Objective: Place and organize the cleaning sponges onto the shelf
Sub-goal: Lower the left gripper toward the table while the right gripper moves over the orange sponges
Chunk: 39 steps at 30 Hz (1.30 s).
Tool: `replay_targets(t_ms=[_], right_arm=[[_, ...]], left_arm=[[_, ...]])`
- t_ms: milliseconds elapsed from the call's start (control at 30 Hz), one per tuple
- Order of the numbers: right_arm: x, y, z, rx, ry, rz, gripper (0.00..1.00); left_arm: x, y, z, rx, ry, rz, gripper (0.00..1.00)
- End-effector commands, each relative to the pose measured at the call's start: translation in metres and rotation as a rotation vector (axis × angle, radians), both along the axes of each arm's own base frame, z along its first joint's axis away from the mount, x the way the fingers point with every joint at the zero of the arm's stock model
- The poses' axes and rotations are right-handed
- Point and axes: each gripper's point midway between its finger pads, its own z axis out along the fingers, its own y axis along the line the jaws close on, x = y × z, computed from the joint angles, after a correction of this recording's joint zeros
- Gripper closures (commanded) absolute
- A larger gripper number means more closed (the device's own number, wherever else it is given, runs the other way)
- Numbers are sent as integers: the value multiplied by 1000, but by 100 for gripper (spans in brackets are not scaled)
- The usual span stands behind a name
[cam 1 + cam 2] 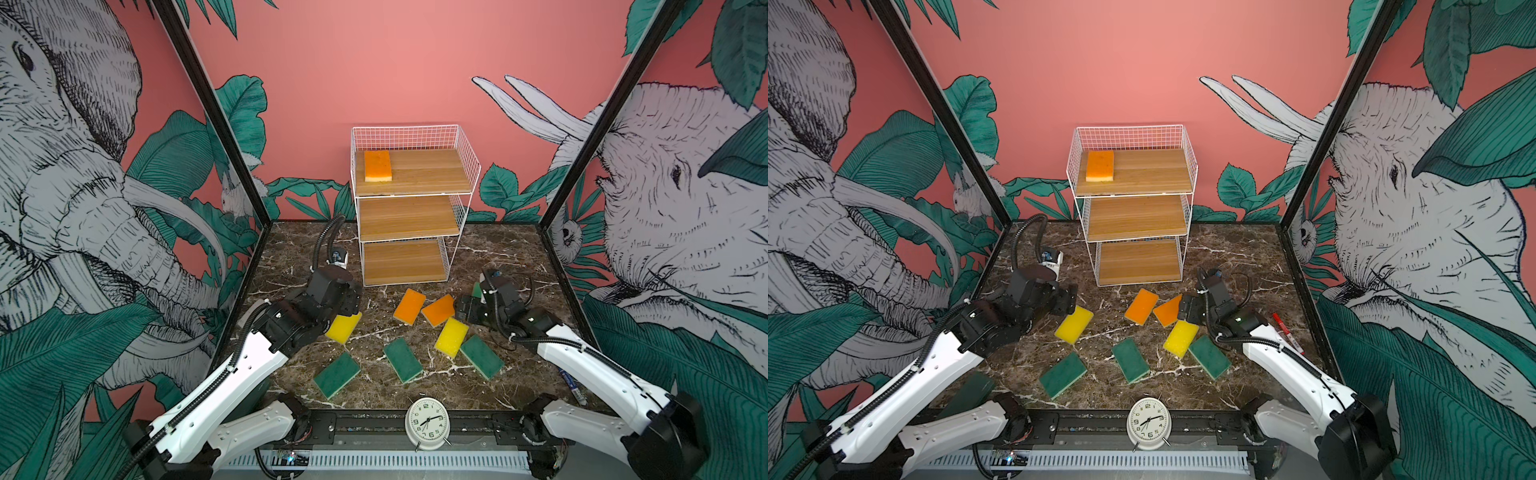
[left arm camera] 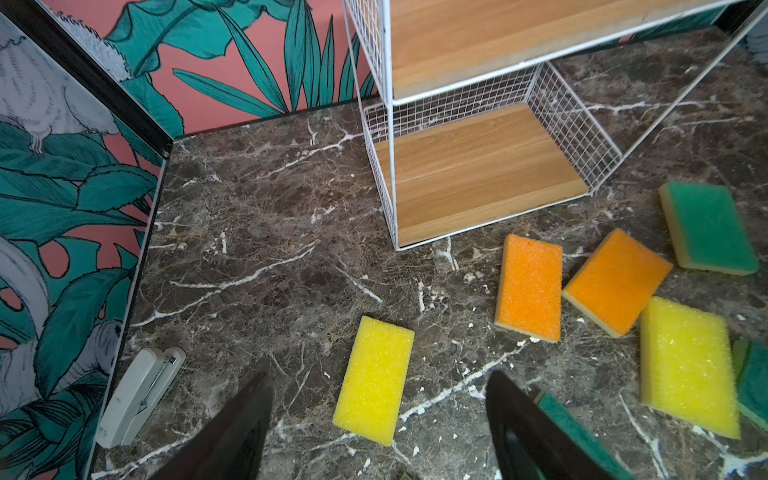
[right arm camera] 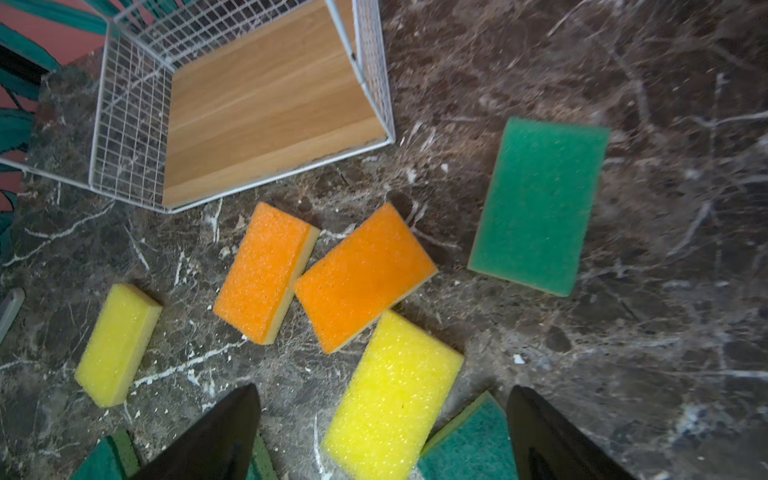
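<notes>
1 orange sponge (image 1: pixel 377 165) on the shelf (image 1: pixel 415 216); left tool (image 2: pixel 378 376) and right tool (image 3: pixel 382 388) gape wide, empty

3 orange sponges (image 1: pixel 377 165), 2 yellow sponges (image 1: pixel 451 337), dark green sponges (image 1: pixel 402 359); white-veined brown marble table (image 1: pixel 291 266); white-wire, light-wood shelf (image 1: pixel 409 218).

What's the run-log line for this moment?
left gripper: open, by yellow rectangular foam sponge | right gripper: open, by second yellow sponge | white wire-and-wood shelf: one orange sponge on top board
</notes>
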Motion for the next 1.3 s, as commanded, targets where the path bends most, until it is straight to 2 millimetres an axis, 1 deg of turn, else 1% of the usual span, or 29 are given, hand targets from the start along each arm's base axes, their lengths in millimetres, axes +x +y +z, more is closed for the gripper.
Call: replay_targets(t_ms=[0, 67, 100, 200, 367, 433, 567, 733, 1000, 1133, 1267], right_arm=[[5, 24, 12, 63, -22, -29, 6], [3, 36, 6, 74, -11, -24, 7], [3, 43, 2, 82, -1, -20, 8], [2, 62, -8, 99, 30, 8, 8], [-2, 90, -27, 122, 96, 48, 10], [-4, 97, -36, 134, 124, 41, 11], [-6, 110, -47, 201, 137, 31, 11], [-11, 111, -64, 172, 189, 32, 11], [-19, 101, -86, 127, 232, 9, 11], [-20, 92, -92, 88, 236, -7, 11], [-18, 84, -97, 60, 234, -10, 11]], left_arm=[[-1, 0, -10, -29, 20, 7, 19], [-2, 0, -12, -37, 21, 2, 19], [1, 7, -14, -40, 22, 27, 19], [0, 11, -17, -41, 30, 35, 19], [1, 11, -29, -52, 63, 34, 19], [1, 10, -32, -53, 72, 32, 19], [2, 10, -35, -54, 79, 30, 19], [4, 8, -36, -58, 86, 25, 19], [8, -2, -45, -81, 117, 8, 19], [10, -7, -45, -92, 121, -3, 20], [11, -15, -50, -85, 147, -40, 21]])
